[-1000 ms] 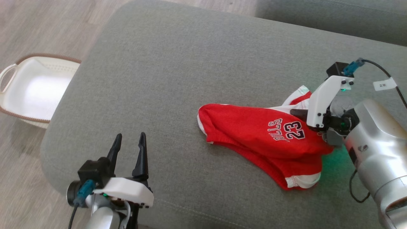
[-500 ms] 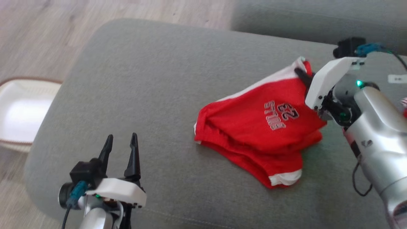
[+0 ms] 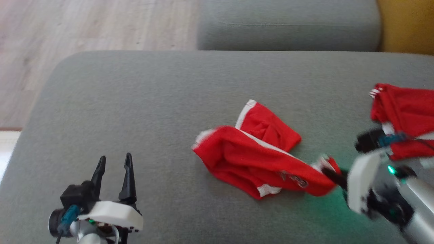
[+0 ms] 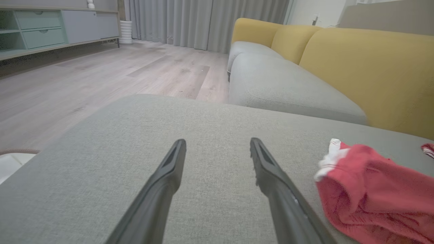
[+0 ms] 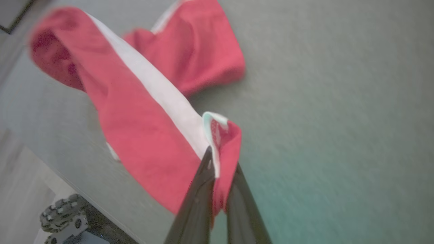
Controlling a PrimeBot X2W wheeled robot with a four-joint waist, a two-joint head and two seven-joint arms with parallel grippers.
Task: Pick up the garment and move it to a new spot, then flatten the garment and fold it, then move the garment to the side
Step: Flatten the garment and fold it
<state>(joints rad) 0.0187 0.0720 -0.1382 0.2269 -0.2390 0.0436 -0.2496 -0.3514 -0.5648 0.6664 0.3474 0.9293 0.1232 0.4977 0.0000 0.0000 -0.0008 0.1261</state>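
Note:
The garment [image 3: 252,159] is a pair of red shorts with white trim, crumpled on the grey sofa seat [image 3: 162,101]. My right gripper [image 3: 327,171] is shut on its white-edged corner at the right end; the right wrist view shows that corner [image 5: 220,135] pinched between the two dark fingers [image 5: 200,189], with the rest of the cloth [image 5: 135,112] trailing away. At the lower left my left gripper [image 3: 113,162] stands open over bare cushion, well apart from the shorts. In the left wrist view the garment [image 4: 369,196] lies to the right of its spread fingers [image 4: 173,166].
A second red garment [image 3: 403,115] lies at the right edge of the seat, behind my right wrist. Another grey cushion [image 3: 288,23] and a yellow backrest [image 4: 366,64] sit beyond. Wooden floor [image 3: 67,27] drops off to the left, with a white basket edge [image 3: 5,149].
The head camera has swung right. My right gripper closed on the garment's corner, lifted it, then pulled it down and toward me, folding the shorts over on themselves. The left arm kept still.

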